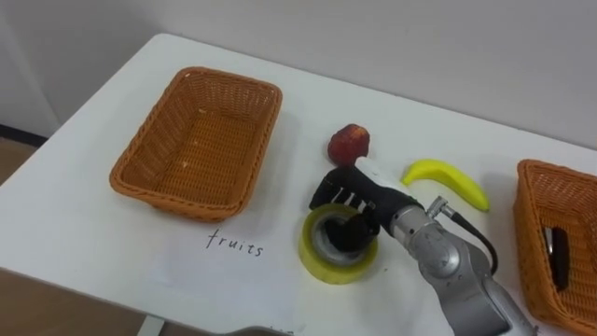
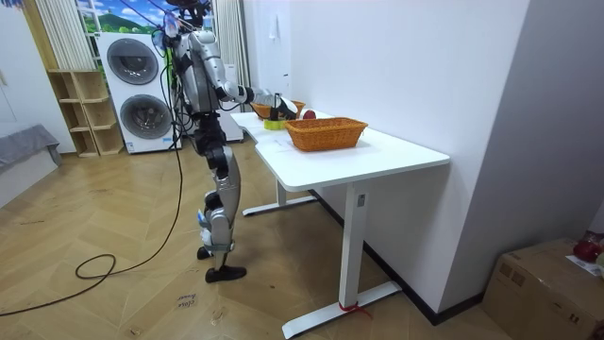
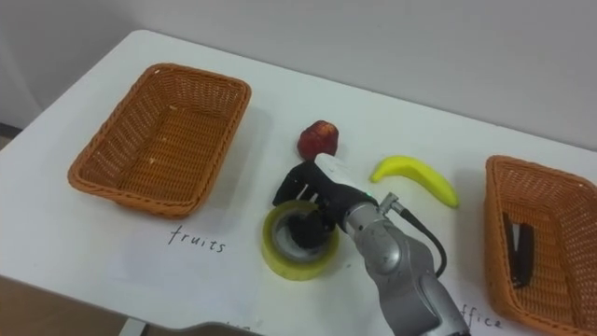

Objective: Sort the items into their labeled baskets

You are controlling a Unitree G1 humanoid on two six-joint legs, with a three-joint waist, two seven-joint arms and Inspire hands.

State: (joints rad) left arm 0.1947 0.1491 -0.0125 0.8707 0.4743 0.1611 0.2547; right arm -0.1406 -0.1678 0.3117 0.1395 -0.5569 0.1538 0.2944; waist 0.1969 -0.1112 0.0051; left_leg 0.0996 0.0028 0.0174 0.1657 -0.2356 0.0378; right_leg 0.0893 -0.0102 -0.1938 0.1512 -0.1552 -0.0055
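A yellow tape roll (image 1: 324,264) lies on the white table (image 1: 112,252) near its front edge, between the two baskets. My right hand (image 1: 353,199) is on top of it, its dark fingers curled over the rim and down into the hole. Just behind the hand sits a red apple (image 1: 349,143), with a yellow banana (image 1: 448,179) to the right of it. The wicker fruit basket (image 1: 131,173) at the left holds nothing, and the word "fruits" (image 1: 235,245) is written before it. At the right stands the office basket (image 1: 528,233) with a black item (image 1: 557,257) inside.
I stand at the table's long side (image 2: 377,156), on the room view's left. Behind me are two stacked washing machines (image 2: 142,90), and a cardboard box (image 2: 547,283) rests on the floor at the room view's right. A wall runs behind the table.
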